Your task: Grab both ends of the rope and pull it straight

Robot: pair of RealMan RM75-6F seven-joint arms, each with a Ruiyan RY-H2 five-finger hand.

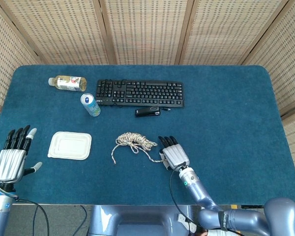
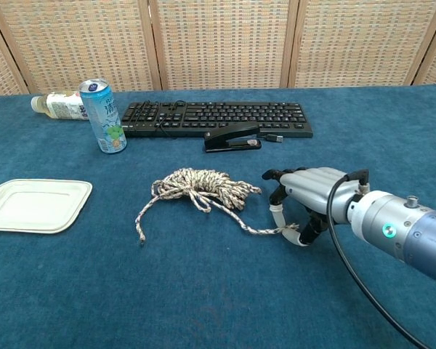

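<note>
The speckled rope lies in a loose coil mid-table. Its left end trails toward the front, and its right end runs out to my right hand. That hand arches over the right end, fingers curled down. The rope tip lies between the thumb and a fingertip with no gap showing, so it holds the rope. My left hand hovers at the table's front left edge, fingers spread and empty, far from the rope. The chest view does not show it.
A black keyboard and a stapler lie behind the rope. A blue can stands at the back left beside a lying bottle. A white lidded tray sits left of the coil.
</note>
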